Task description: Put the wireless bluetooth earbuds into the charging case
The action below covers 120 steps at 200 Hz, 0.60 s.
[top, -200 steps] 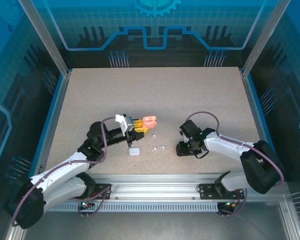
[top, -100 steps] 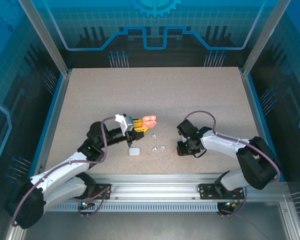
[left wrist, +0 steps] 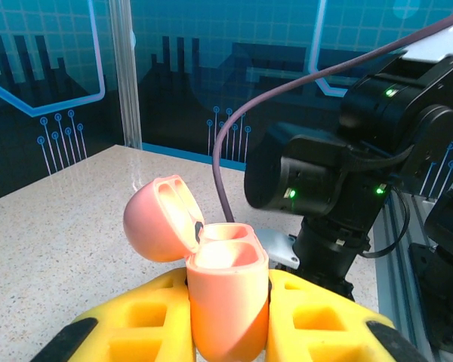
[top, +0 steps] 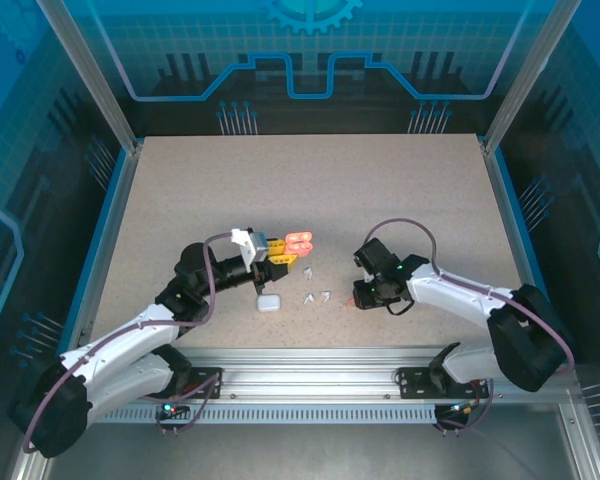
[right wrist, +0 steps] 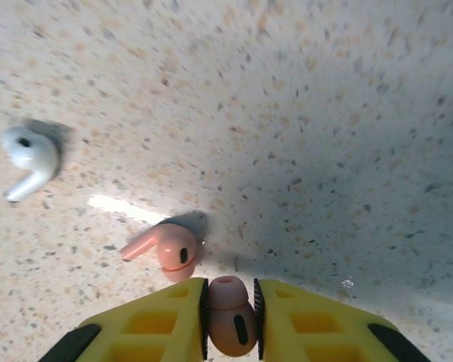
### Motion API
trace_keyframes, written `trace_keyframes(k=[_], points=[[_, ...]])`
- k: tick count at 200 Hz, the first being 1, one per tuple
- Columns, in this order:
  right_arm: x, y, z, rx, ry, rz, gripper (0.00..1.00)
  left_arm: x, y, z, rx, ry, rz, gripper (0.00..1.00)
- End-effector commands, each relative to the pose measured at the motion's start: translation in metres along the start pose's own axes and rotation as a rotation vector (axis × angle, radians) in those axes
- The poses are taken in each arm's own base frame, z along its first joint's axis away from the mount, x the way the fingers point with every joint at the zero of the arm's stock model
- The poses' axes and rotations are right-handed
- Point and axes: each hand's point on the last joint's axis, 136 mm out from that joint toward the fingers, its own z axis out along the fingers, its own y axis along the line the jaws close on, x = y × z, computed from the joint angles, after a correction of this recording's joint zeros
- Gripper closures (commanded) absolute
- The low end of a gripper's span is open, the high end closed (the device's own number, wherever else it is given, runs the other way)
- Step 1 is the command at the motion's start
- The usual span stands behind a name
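Note:
My left gripper (left wrist: 226, 283) is shut on a salmon-pink charging case (left wrist: 225, 309), held upright with its lid (left wrist: 160, 220) hinged open and both wells empty; from above the case (top: 299, 241) sits left of centre. My right gripper (right wrist: 230, 290) is shut on a pink earbud (right wrist: 231, 323) just above the table. A second pink earbud (right wrist: 168, 252) lies on the table right by the left fingertip. A white earbud (right wrist: 27, 155) lies further left. From above, my right gripper (top: 361, 295) is low, with three white earbuds (top: 316, 296) between the arms.
A closed white case (top: 268, 302) lies on the table below my left gripper. The right arm's wrist (left wrist: 340, 177) stands close behind the pink case in the left wrist view. Speckled tabletop (top: 310, 190) stretches open toward the back.
The right arm has shifted slightly left and its forearm has re-angled, gripper staying low by the pink earbuds. The left arm and pink case have not moved.

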Motion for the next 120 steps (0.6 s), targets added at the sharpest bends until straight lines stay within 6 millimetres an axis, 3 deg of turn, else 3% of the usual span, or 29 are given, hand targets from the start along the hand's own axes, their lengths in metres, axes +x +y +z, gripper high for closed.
trace_keyframes(k=[1,34,120], points=[[-0.017,0.007,-0.024,-0.001,-0.086,-0.123,0.78,-0.002,-0.003,0.004,0.025,-0.01,-0.041,1.0],[-0.044,0.017,-0.064,-0.021,-0.243,-0.296,0.79,0.001,-0.002,0.01,0.039,0.009,-0.089,1.0],[-0.109,0.06,-0.197,-0.003,-0.76,-0.734,0.79,0.002,0.0,0.028,0.071,0.053,-0.217,1.0]])
